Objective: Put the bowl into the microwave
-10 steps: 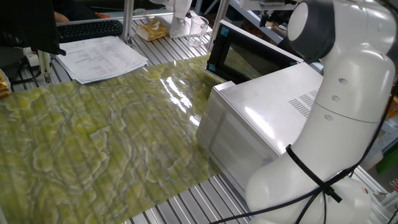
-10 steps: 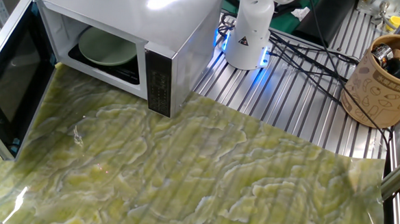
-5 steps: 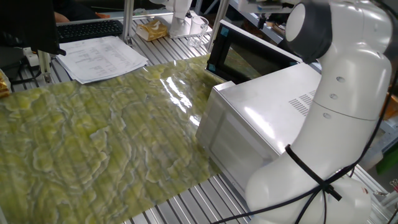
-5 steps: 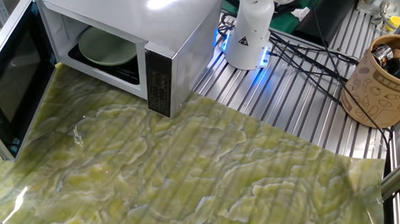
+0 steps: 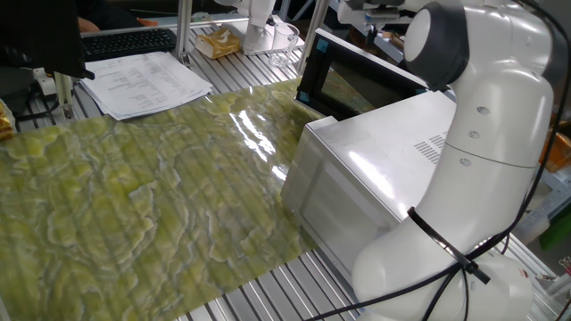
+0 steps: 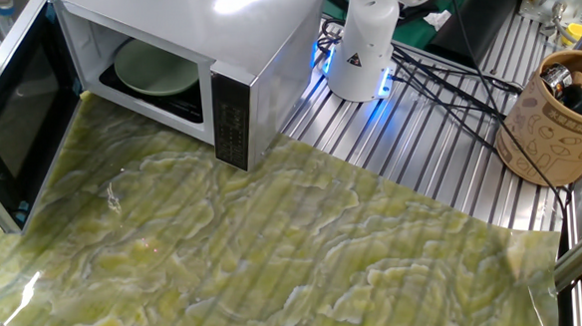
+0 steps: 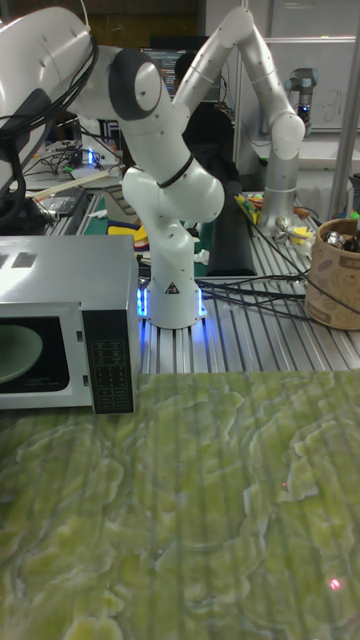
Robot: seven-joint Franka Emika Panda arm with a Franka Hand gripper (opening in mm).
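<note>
The pale green bowl (image 6: pixel 154 68) lies flat inside the microwave (image 6: pixel 214 27) on its floor, free of any grip. It also shows through the opening in the tall fixed view, where the bowl (image 7: pixel 15 355) sits in the microwave (image 7: pixel 70 300). The dark glass door (image 6: pixel 19 107) stands wide open to the left. From behind, the silver microwave (image 5: pixel 384 169) shows its vent slots. My arm rises over it. Only a bit of my gripper (image 5: pixel 370 7) shows at the top edge, its fingers in view.
A green patterned mat (image 6: pixel 276 254) covers the slatted table. Papers (image 5: pixel 147 82) and a keyboard (image 5: pixel 129 40) lie at one end. A brown cup of tools (image 6: pixel 558 119) and cables (image 6: pixel 446 75) sit beside my base (image 6: pixel 360 55). A second white arm (image 7: pixel 270 110) stands behind.
My arm's upper links have swung slightly left above the microwave. The bowl and door have not moved.
</note>
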